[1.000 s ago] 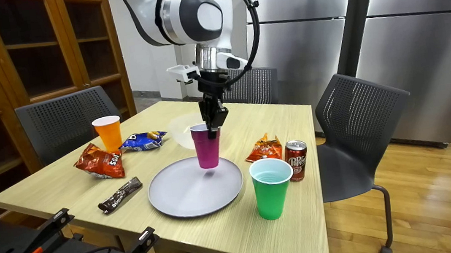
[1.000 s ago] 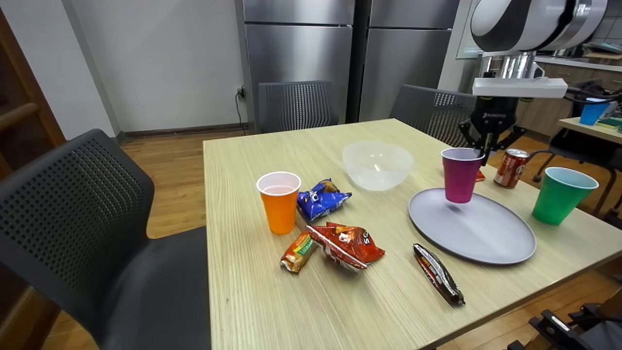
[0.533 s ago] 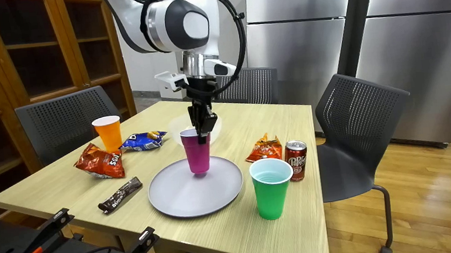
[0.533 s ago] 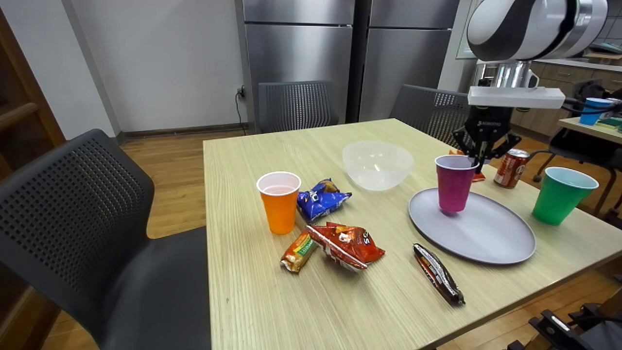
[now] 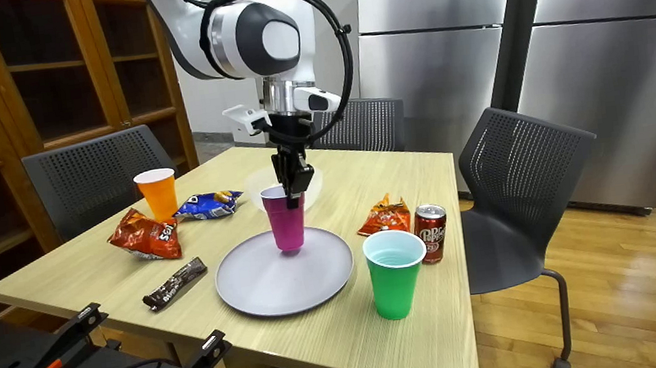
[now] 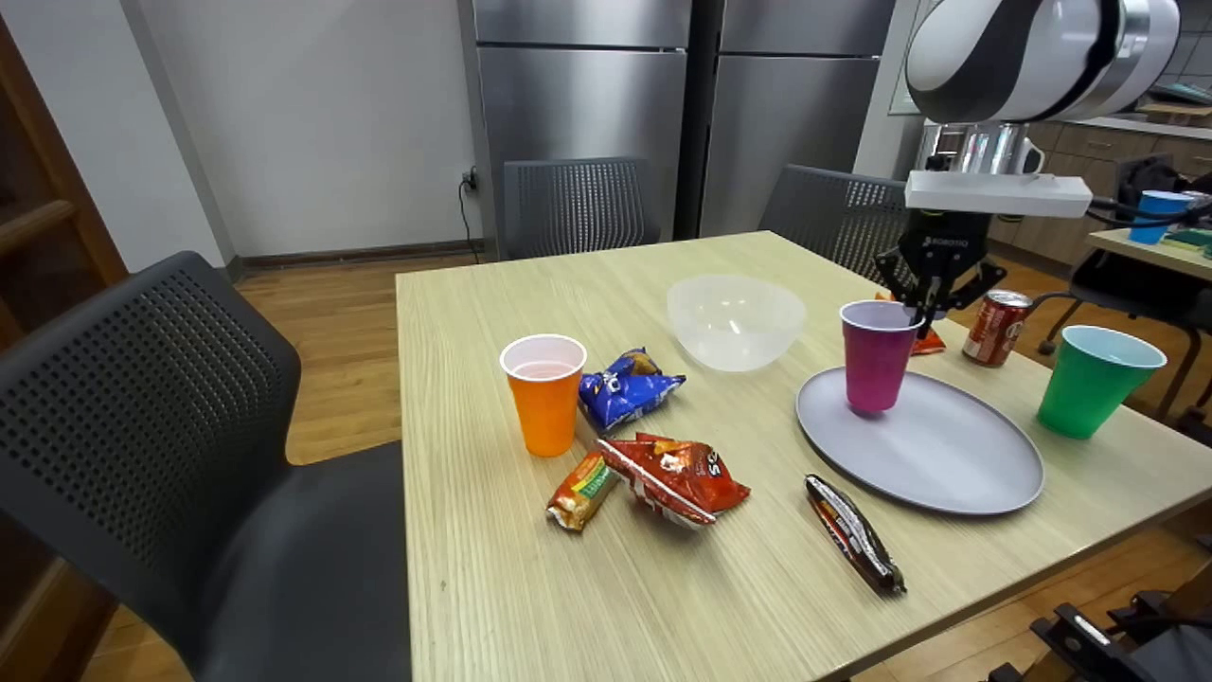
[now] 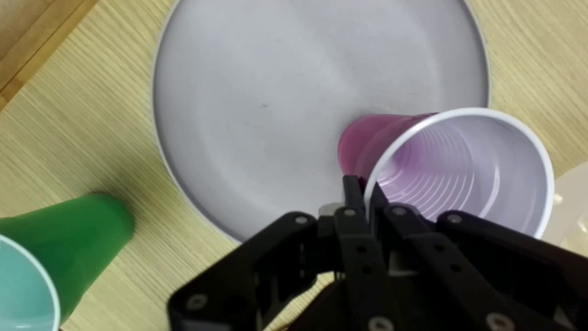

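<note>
My gripper (image 5: pixel 293 196) is shut on the near rim of a magenta plastic cup (image 5: pixel 287 225) with a white inside. It also shows in an exterior view (image 6: pixel 922 316). In the wrist view one fingertip (image 7: pixel 365 189) is inside the cup (image 7: pixel 441 161) and one outside, with the rim between them. The cup looks empty and is held roughly upright. Its base is over the grey round plate (image 5: pixel 271 283), toward one edge, at or just above the surface; I cannot tell if it touches. A translucent white bowl (image 6: pixel 737 322) stands behind the cup.
A green cup (image 5: pixel 394 284) and a soda can (image 5: pixel 431 234) stand beside the plate, near an orange snack bag (image 5: pixel 385 218). An orange cup (image 6: pixel 546 407), blue bag (image 6: pixel 627 390), red bag (image 6: pixel 677 476), dark bar (image 6: pixel 852 532) and orange-gold bar (image 6: pixel 581 493) lie farther off.
The gripper and held cup have moved left in both exterior views and lowered toward the plate. In the last half second they shifted slightly further left.
</note>
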Controlling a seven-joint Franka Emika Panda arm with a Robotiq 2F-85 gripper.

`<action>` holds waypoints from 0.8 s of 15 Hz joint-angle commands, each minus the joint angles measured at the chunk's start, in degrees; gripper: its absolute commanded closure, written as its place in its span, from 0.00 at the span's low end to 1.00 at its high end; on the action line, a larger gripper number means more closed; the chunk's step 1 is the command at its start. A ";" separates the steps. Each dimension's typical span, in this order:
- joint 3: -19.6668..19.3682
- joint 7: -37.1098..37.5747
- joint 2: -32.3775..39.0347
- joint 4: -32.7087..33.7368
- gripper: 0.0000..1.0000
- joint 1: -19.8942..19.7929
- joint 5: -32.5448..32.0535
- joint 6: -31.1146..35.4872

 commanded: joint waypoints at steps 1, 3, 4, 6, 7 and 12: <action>0.43 0.51 -0.32 -0.83 0.99 -0.06 1.18 1.34; 0.42 0.52 -0.02 -0.73 0.99 -0.09 1.26 1.41; 0.39 0.56 0.16 -0.69 0.99 -0.07 1.27 1.45; 0.34 0.65 0.59 -0.64 0.99 -0.05 1.32 1.58; 0.32 0.73 0.82 -0.60 0.99 -0.07 1.43 1.62; 0.28 0.32 0.07 -1.46 0.68 -0.08 1.57 1.47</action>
